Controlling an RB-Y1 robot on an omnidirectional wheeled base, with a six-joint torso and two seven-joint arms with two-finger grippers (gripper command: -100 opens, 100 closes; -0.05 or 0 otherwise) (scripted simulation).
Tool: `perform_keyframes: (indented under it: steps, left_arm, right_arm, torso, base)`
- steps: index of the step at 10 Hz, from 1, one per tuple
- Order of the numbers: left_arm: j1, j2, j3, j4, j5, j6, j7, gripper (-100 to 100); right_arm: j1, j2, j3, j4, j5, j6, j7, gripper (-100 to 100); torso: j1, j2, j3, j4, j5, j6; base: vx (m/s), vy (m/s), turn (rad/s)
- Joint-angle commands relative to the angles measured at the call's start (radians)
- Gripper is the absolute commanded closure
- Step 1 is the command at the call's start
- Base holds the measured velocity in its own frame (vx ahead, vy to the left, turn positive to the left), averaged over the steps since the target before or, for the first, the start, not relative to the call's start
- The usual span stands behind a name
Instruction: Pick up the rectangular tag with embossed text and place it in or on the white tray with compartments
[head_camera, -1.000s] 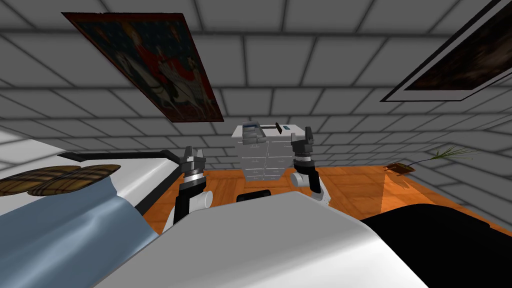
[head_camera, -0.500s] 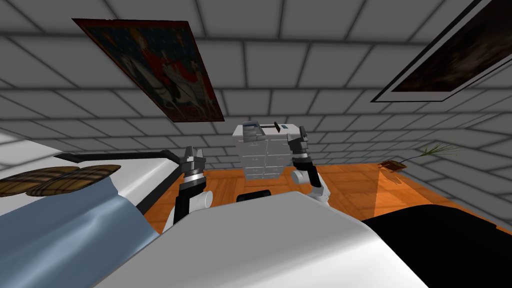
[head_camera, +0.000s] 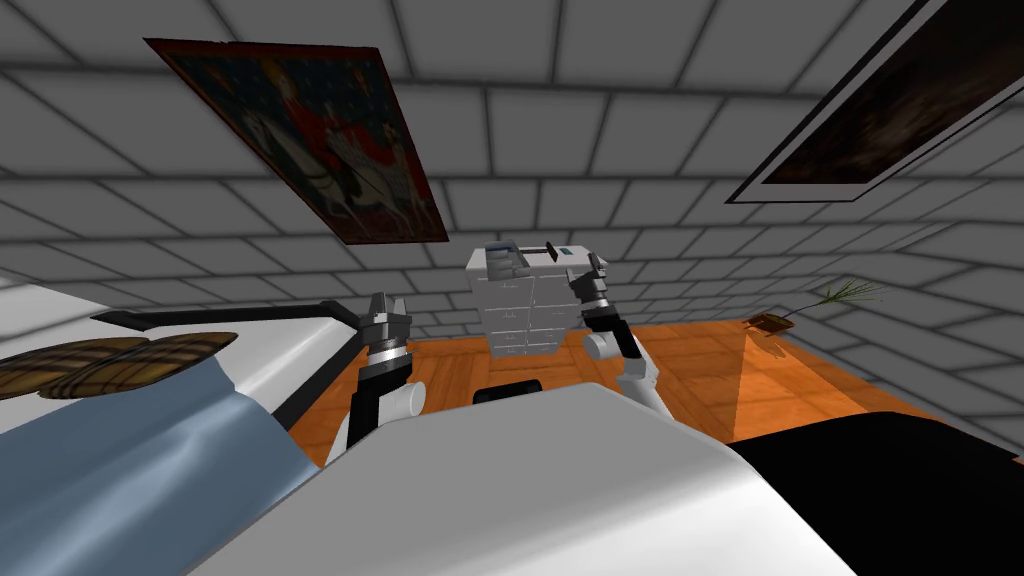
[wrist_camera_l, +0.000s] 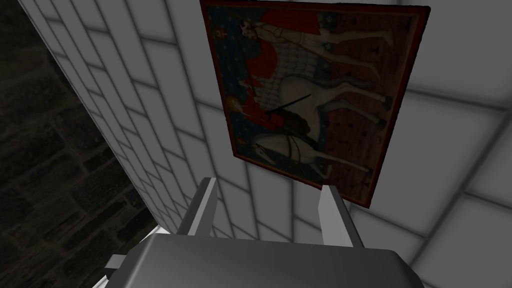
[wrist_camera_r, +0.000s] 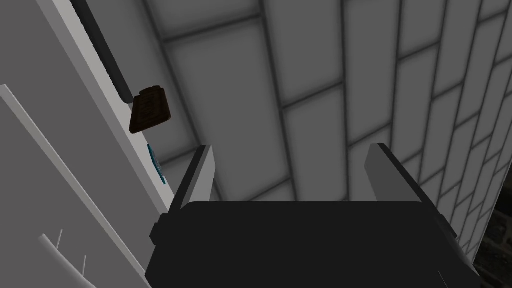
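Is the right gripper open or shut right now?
Open. The right gripper has its fingers standing wide apart, with bare wall between them and nothing held.

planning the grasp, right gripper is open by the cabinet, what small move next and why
Probably shift the right gripper sideways over the cabinet toward the dark tag: its fingers are open, but the tag sits outside them, not between.
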Motion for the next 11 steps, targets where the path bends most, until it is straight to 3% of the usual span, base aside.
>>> perform_keyframes:
  steps: [1,2,4,5,6,7,9,10,11]
  left_arm:
    - [0.000,0.000,0.000,0.000,0.000,0.000,0.000,0]
    - [0.000,0.000,0.000,0.000,0.000,0.000,0.000,0]
    - [0.000,0.000,0.000,0.000,0.000,0.000,0.000,0]
    - [0.000,0.000,0.000,0.000,0.000,0.000,0.000,0]
    - [0.000,0.000,0.000,0.000,0.000,0.000,0.000,0]
    - [0.000,0.000,0.000,0.000,0.000,0.000,0.000,0]
    - [0.000,0.000,0.000,0.000,0.000,0.000,0.000,0]
    - [0.000,0.000,0.000,0.000,0.000,0.000,0.000,0]
    - [0.000,0.000,0.000,0.000,0.000,0.000,0.000,0]
  right_arm:
    - [-0.013,-0.017,0.003,0.010,-0.017,0.050,-0.022,-100]
    - [-0.043,-0.057,0.005,0.033,-0.056,0.081,-0.065,-100]
    - [-0.043,-0.057,0.005,0.033,-0.056,0.122,-0.065,-100]
    - [-0.074,-0.099,0.007,0.058,-0.096,0.160,-0.111,-100]
    - [-0.074,-0.099,0.007,0.058,-0.096,0.188,-0.111,-100]
    - [-0.106,-0.141,0.009,0.084,-0.139,0.222,-0.152,-100]
    - [-0.106,-0.141,0.009,0.084,-0.139,0.267,-0.160,-100]
    - [-0.140,-0.184,0.012,0.110,-0.182,0.294,-0.210,-100]
    - [-0.140,-0.184,0.012,0.110,-0.182,0.323,-0.210,-100]
  torso:
    - [0.000,0.000,0.000,0.000,0.000,0.000]
    - [0.000,-0.001,0.000,0.000,0.000,0.000]
    - [0.000,-0.001,-0.001,0.000,0.000,0.000]
    - [-0.001,-0.002,-0.001,0.000,0.000,0.000]
    - [0.000,-0.002,-0.001,0.000,0.000,0.000]
    - [0.000,-0.002,-0.001,0.000,0.000,0.000]
    - [0.000,-0.002,-0.001,0.000,0.000,0.000]
    - [0.000,-0.002,-0.001,0.000,0.000,0.000]
    - [0.000,-0.002,-0.001,0.000,0.000,0.000]
  base:
    - [-0.042,0.030,-0.028]
    - [-0.037,0.035,-0.048]
    - [-0.025,0.022,-0.018]
    - [-0.033,0.028,-0.049]
    - [-0.031,0.026,-0.037]
    - [-0.033,0.035,-0.058]
    - [-0.019,0.024,-0.010]
    - [-0.022,0.026,-0.050]
    - [-0.020,0.029,-0.031]
